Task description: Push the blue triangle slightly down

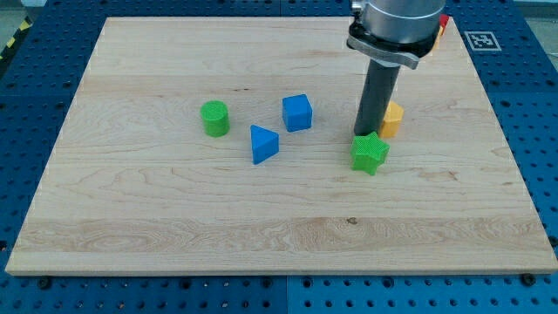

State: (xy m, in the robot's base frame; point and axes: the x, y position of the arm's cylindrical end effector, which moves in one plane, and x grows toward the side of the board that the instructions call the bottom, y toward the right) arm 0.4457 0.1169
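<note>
The small blue plastic triangle (263, 144) lies on the pale wooden desk (174, 227) a little left of the frame's centre, with a blue plastic cube (297, 112) just up and to its right and a green plastic cylinder (214, 118) to its left, each near but apart from it. The arm's dark straight rod comes down in the right half of the frame, and its tip (366, 135) rests just above a green star-shaped block (370, 153), seemingly touching or almost touching its upper edge, with a yellow-orange block (391, 119) partly hidden just to the right of the rod. There are no fingers on this arm, so nothing is gripped or held; the rod can only shove. The tip stands well apart from the blue triangle, off to its right, so the push has apparently not begun. To do it well, the tip would likely need to travel leftward and pass into the gap above the triangle, between it and the blue cube, without nudging the cube or dragging the green star along. From there, a short stroke toward the frame's bottom, centred on the triangle's upper edge, should shift it without spinning it; an off-centre contact would probably rotate it instead.
</note>
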